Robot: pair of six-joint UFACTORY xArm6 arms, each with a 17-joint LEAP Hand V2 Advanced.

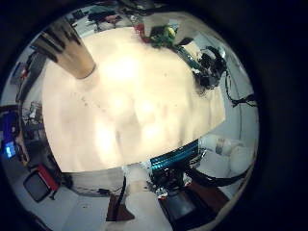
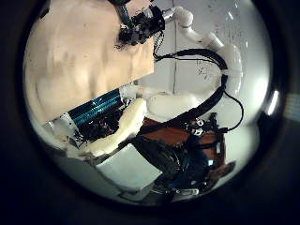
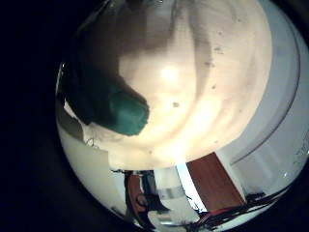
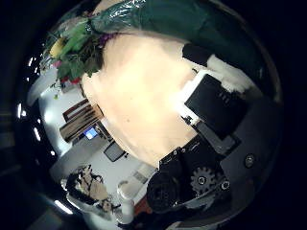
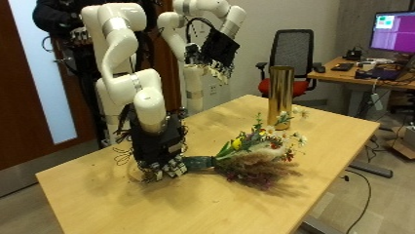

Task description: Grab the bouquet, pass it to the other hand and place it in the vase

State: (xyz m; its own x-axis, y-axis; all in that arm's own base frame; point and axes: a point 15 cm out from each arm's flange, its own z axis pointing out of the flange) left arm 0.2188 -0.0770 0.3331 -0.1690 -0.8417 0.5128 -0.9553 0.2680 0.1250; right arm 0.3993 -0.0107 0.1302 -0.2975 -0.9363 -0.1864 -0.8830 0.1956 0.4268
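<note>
I want a firm wrap round the green-wrapped stem before any lift, keeping the blooms off the wood. The mixed dried-flower bouquet (image 5: 257, 156) lies flat on the pale wooden table (image 5: 104, 190), well short of the tall gold cylindrical vase (image 5: 281, 92). My right hand (image 5: 164, 151) sits low at the stem end, fingers curled about it. My left hand (image 5: 215, 51) hangs high beyond the vase, fingers relaxed.

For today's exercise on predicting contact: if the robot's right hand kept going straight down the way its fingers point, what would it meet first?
The right hand, fingers pointing down by the bouquet stem, would probably meet the table first; whether it already touches the stem is unclear.
</note>
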